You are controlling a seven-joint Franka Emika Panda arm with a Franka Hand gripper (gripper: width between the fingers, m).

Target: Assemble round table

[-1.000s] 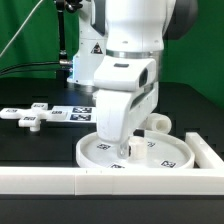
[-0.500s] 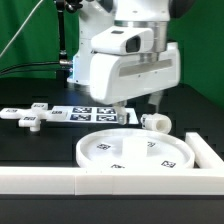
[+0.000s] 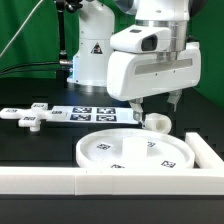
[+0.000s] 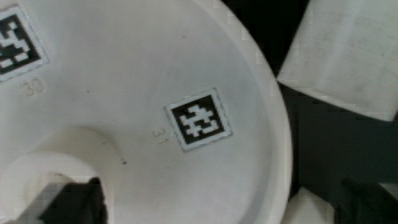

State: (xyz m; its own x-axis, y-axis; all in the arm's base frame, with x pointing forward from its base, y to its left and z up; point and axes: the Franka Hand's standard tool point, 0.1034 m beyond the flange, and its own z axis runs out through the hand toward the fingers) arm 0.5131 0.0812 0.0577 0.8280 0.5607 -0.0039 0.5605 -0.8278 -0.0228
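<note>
The two dark fingers (image 3: 137, 114) stand wide apart with nothing between them. The gripper (image 3: 156, 108) hangs in the air above the table (image 3: 40, 146), clear of every part. One fingertip shows toward the exterior view's left and the other toward its right, a little higher in the picture.

Directly under the gap between them in the exterior view lies the short post (image 3: 156, 122), on its side on the table. It is just past the far rim of the large round disc (image 3: 135, 152). Whether post and rim touch cannot be told.

The disc lies flat with its rim upward and small square tags on its inner face, close to the long white border wall (image 3: 60, 181) that runs along the front and turns up the exterior view's right. In the wrist view the disc (image 4: 143, 90) fills most of the picture, with one tag (image 4: 201, 120) sharp near its edge. Dark blurred shapes at the picture's edge cannot be made out.

The marker board (image 3: 85, 113) lies flat behind the disc, toward the exterior view's left. The cross-shaped piece (image 3: 28, 118) lies beyond its end, well apart from the disc and the gripper.
</note>
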